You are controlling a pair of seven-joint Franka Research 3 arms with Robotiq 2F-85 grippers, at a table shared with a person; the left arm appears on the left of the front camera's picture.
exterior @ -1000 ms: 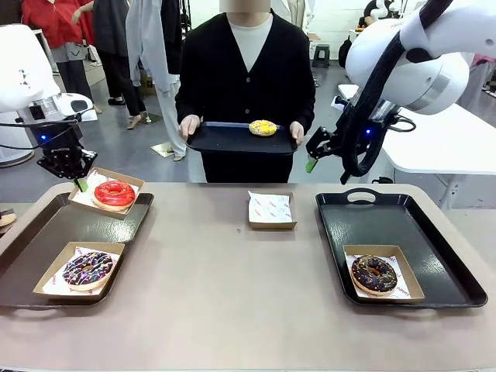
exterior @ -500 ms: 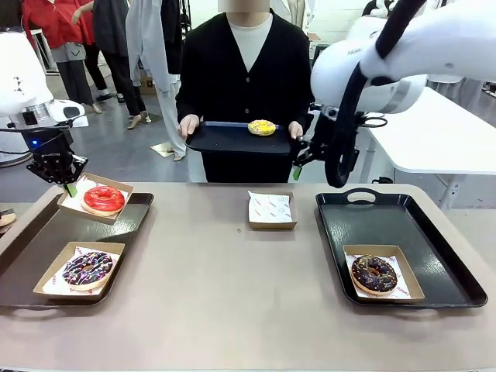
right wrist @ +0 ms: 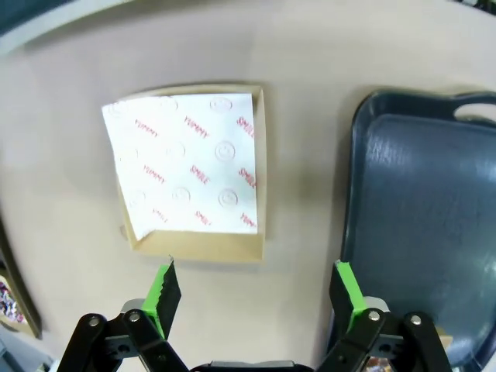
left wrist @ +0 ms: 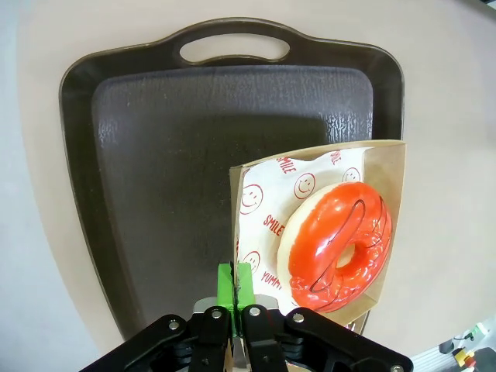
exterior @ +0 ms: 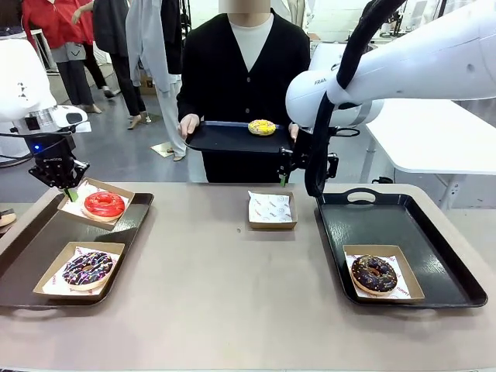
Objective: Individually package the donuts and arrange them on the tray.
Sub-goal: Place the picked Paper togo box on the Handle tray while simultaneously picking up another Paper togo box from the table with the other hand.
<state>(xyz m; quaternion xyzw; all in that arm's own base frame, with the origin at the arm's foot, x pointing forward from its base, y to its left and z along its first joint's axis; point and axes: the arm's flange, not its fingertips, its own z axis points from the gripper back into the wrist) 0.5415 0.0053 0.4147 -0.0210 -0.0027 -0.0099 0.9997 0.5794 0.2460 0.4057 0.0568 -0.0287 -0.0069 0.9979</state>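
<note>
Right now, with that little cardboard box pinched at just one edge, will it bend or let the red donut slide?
It probably sags a little: the left gripper pinches only one rim of the thin cardboard box, and the red donut sits off to the side. The glossy glaze and loose paper liner suggest the donut could slide if tilted.

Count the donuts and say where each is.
4. Red-glazed donut: in the box gripped by the left gripper. Sprinkled donut: boxed, left tray. Dark chocolate donut: boxed, right tray. Yellow-glazed donut: on the tray the person holds.
</note>
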